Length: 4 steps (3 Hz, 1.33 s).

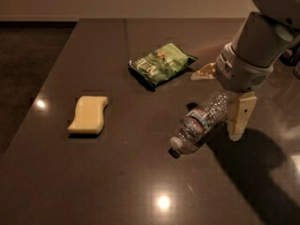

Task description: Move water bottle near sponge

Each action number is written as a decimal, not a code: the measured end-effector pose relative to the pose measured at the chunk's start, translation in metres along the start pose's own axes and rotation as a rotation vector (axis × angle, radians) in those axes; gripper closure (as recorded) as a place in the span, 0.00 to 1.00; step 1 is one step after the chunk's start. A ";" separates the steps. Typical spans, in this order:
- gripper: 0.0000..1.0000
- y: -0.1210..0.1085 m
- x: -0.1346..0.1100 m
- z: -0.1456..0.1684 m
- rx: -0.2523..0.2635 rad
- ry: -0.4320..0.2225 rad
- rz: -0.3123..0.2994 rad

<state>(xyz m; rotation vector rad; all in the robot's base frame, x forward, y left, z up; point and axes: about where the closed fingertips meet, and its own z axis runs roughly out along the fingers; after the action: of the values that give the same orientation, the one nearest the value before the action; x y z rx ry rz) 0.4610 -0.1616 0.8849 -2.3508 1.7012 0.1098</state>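
Note:
The water bottle (199,123) lies on its side on the dark table (140,182), right of centre, white cap toward the front left. The pale yellow sponge (88,115) lies flat at the left, well apart from the bottle. My gripper (215,104) hangs from the arm at the upper right, over the bottle's base end. It is open: one tan finger (239,118) points down just right of the bottle, and the other finger (204,72) shows behind it. The bottle's base lies between them and rests on the table.
A green crinkled snack bag (161,62) lies behind the bottle near the table's middle. The table's left edge (44,102) drops to a dark floor. The arm's shadow falls on the table at the right front.

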 end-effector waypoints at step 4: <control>0.65 -0.002 -0.001 0.025 -0.084 -0.056 0.017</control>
<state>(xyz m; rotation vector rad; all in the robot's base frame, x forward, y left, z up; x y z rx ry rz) 0.4641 -0.1539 0.8607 -2.3695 1.7218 0.2526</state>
